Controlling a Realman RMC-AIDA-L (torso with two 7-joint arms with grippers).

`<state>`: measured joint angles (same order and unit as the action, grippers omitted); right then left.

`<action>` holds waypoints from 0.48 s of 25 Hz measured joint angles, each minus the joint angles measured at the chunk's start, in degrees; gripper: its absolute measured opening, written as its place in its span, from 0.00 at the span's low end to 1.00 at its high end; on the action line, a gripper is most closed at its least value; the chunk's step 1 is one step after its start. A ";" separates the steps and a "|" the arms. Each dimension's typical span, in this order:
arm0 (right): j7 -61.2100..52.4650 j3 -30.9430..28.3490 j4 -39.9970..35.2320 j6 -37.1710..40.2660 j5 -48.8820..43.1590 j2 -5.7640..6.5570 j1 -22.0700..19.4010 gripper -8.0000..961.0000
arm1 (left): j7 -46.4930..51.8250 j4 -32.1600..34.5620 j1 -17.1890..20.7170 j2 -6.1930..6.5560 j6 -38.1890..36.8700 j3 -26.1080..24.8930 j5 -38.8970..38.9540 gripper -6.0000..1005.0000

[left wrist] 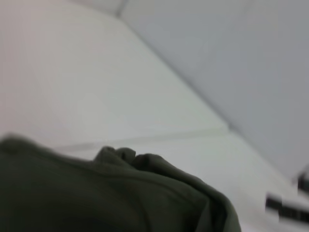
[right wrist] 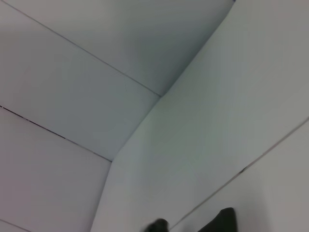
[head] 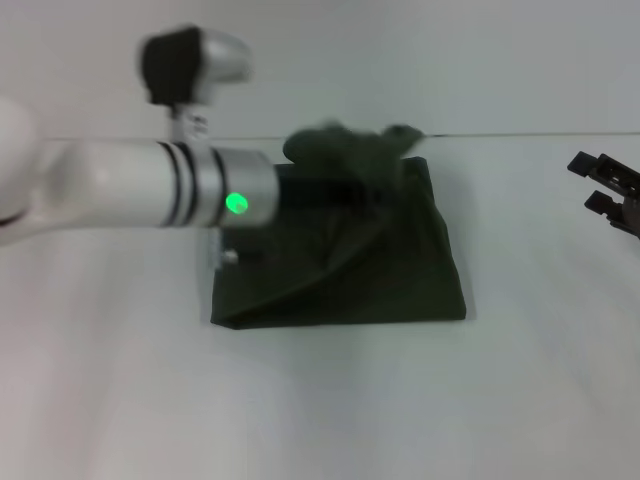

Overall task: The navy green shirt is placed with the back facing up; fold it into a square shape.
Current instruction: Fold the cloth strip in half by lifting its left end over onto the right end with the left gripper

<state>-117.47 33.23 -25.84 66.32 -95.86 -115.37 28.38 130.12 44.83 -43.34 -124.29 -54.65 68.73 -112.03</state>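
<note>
The left arm (head: 120, 185) reaches in horizontally from the robot's left, its white forearm and silver wrist ring with a lit green lamp lying across the far-left part of the navy green shirt (head: 350, 270). The left gripper (head: 345, 190) is a dark shape at the end of that wrist, over the far-centre of the garment, where the cloth rises in a bunched fold around it. Its jaws are buried in dark fabric, and they are clamped on the cloth. In the left wrist view the olive cloth (left wrist: 111, 193) fills the near field as a rumpled ridge.

The shirt lies on the white table (head: 320, 410) as a roughly square folded packet, plain side up, in the middle of the work area. Its near edge runs straight, its right edge slants outward toward the near-right corner, and the far edge is lumpy where the cloth is lifted.

The right gripper (head: 610, 190) hangs at the far right, well apart from the shirt, its two black fingers spread with a gap between them. Bare white table surrounds the packet on the near, left and right sides.
</note>
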 joint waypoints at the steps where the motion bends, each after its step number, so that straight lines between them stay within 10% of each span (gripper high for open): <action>1: 0.01 0.00 0.00 -0.01 -0.02 -0.01 -0.06 0.96 | -0.77 -0.24 -0.03 -0.08 0.57 2.32 0.24 0.12; 6: -0.01 0.00 0.00 -0.16 -0.06 0.12 -0.44 0.97 | -6.80 2.92 1.43 0.19 -5.34 6.31 0.52 0.13; 12: -0.04 0.07 0.00 -0.70 -0.05 0.29 -0.52 0.97 | -18.85 13.29 10.76 0.30 -23.46 -5.91 6.37 0.27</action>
<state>-117.51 33.29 -25.84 65.62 -95.91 -115.08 27.86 111.27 58.12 -32.58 -123.99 -78.12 62.82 -105.67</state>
